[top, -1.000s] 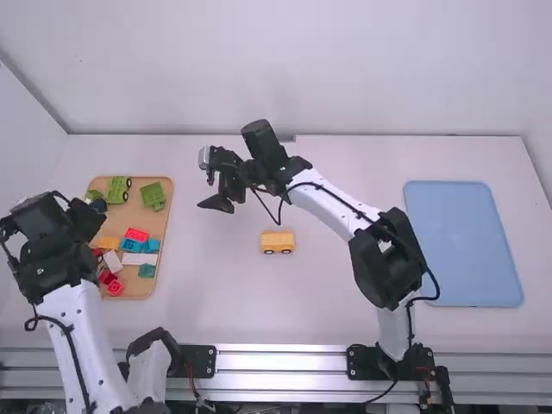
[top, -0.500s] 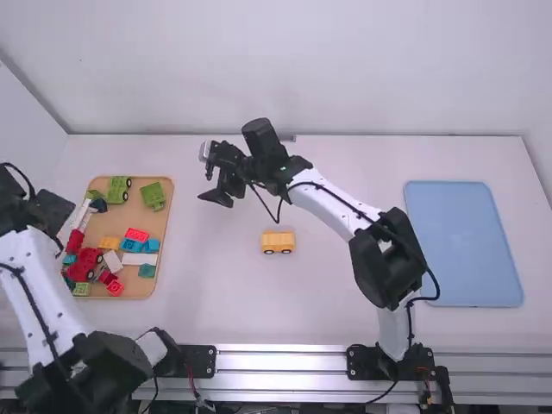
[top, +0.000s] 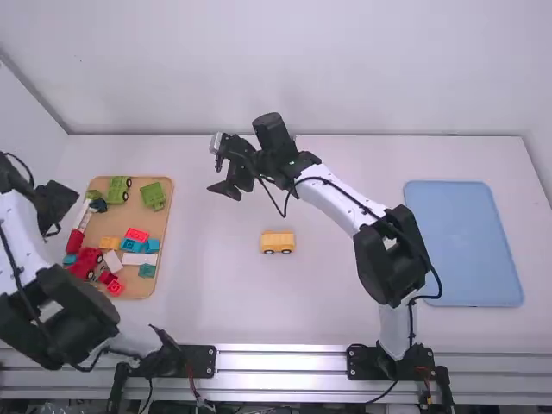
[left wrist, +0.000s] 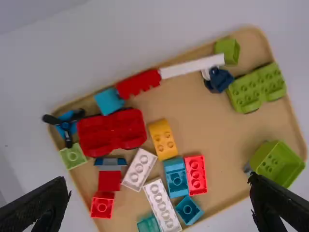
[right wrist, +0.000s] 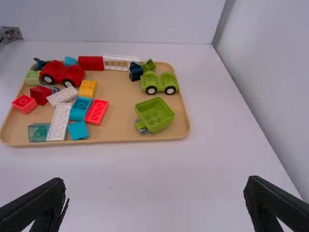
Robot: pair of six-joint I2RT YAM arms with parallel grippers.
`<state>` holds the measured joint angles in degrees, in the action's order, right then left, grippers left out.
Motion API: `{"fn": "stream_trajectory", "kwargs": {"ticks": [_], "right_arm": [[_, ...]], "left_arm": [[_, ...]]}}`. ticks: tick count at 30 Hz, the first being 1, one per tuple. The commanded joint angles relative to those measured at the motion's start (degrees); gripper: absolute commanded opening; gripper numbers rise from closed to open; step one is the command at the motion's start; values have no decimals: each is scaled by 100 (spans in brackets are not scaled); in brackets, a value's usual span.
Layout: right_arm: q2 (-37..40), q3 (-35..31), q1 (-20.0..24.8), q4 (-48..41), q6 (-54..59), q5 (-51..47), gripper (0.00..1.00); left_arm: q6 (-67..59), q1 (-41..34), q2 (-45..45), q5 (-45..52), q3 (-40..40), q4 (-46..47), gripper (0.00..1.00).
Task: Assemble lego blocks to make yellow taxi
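And here we are: the yellow wheeled piece (top: 278, 243) sits on the table (top: 336, 276) between the two arms' bases and farther out, while another yellow brick (left wrist: 163, 139) lies in the tan tray (left wrist: 231, 191) among red, blue, white and green blocks. The left gripper (top: 57, 202) hangs by the tray, fingers wide and empty, and the right gripper (top: 215, 179), likewise spread and empty, hovers beyond that wheeled piece!

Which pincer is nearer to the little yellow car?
Right. The right pincer hovers beyond the yellow car and left of it; the left pincer is far left, by the tray.
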<state>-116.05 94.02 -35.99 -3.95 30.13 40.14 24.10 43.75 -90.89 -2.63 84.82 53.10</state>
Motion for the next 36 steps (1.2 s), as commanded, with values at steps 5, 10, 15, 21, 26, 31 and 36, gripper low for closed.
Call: {"fn": "stream_trajectory", "kwargs": {"ticks": [5,10,15,21,26,31,36], "right_arm": [[-76,201,-33,2,-15,28,98],[-76,201,39,-87,-15,28,98],[-76,195,118,-122,-15,33,98],[-76,197,155,-122,-35,46,99],[-76,190,160,-129,-17,50,99],[-76,190,142,-133,-15,48,99],[-76,190,131,-144,-15,48,98]], "left_arm": [[61,-791,-892,-413,538,319,99],[546,-1108,-1346,-1373,557,260,99],[1377,-1060,-1447,-706,173,-249,99],[1580,-892,-1447,-551,-302,-496,98],[1366,-619,-1506,199,-678,-916,85],[1344,-472,-1637,299,-925,-1123,84],[1403,-516,-1847,306,-920,-1163,83]]}}
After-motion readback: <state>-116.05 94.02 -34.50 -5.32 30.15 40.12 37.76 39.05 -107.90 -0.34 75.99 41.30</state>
